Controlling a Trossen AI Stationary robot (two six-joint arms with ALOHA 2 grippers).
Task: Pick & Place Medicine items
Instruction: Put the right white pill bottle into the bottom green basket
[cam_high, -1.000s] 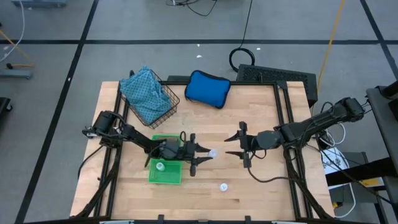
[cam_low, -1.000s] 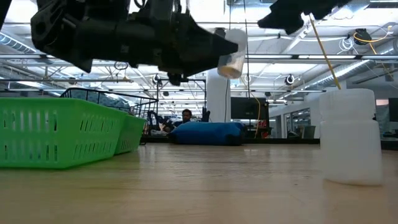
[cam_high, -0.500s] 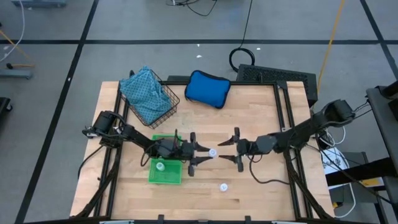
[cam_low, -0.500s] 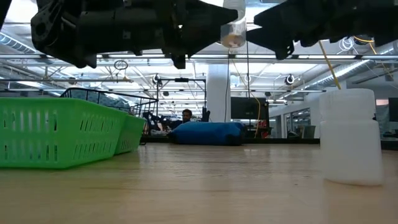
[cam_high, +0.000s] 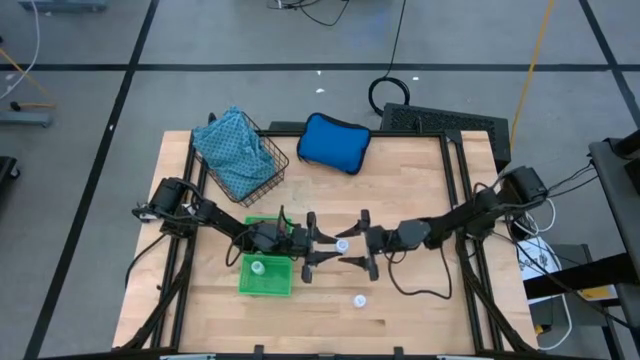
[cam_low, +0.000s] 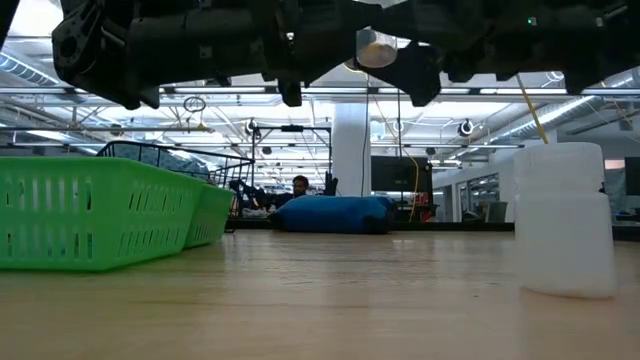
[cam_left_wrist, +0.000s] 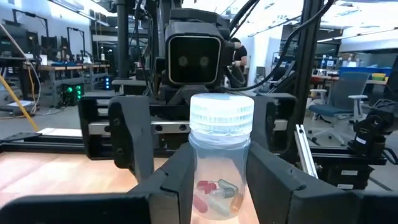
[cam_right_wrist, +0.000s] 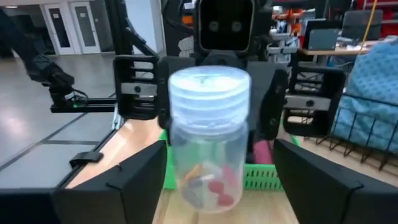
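Left end effector (cam_high: 322, 249) is clamped on a small clear bottle (cam_high: 342, 244) w/ a white ribbed cap, holding it up in the air above the table (cam_high: 420, 180), just right of the green basket (cam_high: 268, 279). In the left wrist view the bottle (cam_left_wrist: 221, 162) sits upright btwn the two fingers (cam_left_wrist: 175, 180), and you can see a few capsules in the bottom, red and whitish. Right end effector (cam_high: 357, 239) is right up against it from the other side, jaws spread wide w/ one on each side of the bottle (cam_right_wrist: 209, 134), not touching afaict, now closing, not gripping yet.

Another white-capped bottle (cam_high: 258, 267) stands inside the basket. A third one (cam_high: 360, 299) is on the bare table nearer the front edge; it's the big white thing (cam_low: 564, 220) in the low view.

Back of the table: wire basket (cam_high: 262, 158) w/ a light-blue cloth (cam_high: 232, 145) stuffed in it, and a blue pouch (cam_high: 333, 142) beside it.
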